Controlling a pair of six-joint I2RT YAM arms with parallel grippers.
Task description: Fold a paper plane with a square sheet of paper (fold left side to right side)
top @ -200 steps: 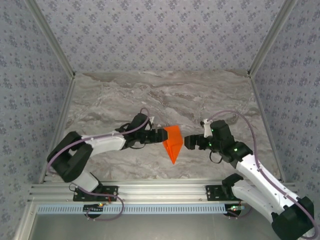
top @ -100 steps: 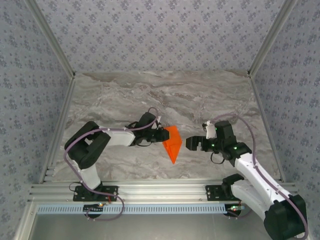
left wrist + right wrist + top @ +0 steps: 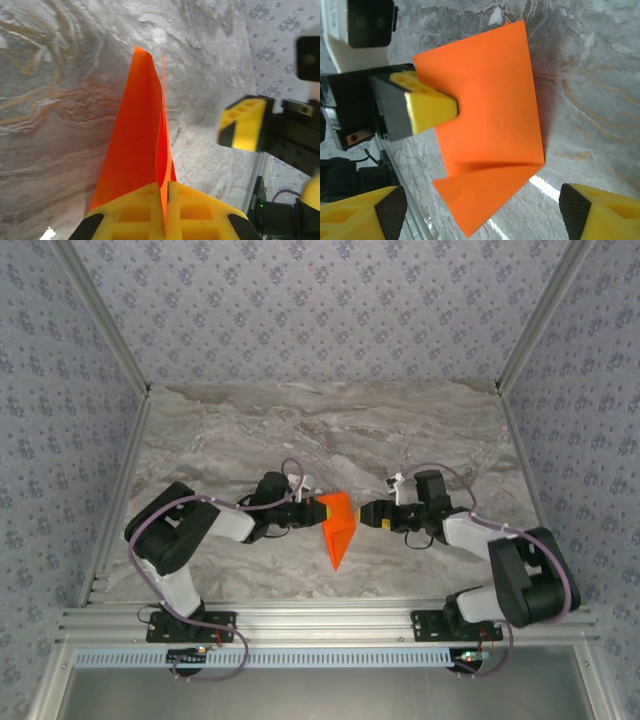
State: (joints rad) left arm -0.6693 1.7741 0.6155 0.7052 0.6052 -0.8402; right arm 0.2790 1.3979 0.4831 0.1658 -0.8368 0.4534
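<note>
- Overhead view: bright, soft, even light; the marble table (image 3: 420,430) is evenly lit, and the arms throw only faint shadows.
- Right wrist view: the orange paper (image 3: 485,115) casts a soft dark shadow along its right edge, and a small white glint lies on the table nearby.
- Left wrist view: the yellow fingers (image 3: 140,215) at the bottom edge look slightly soft.

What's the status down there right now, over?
Left jaws shut on one edge of the folded bright orange paper sheet. Right jaws open, level with its opposite side, not touching. Nothing between them and the paper.
</note>
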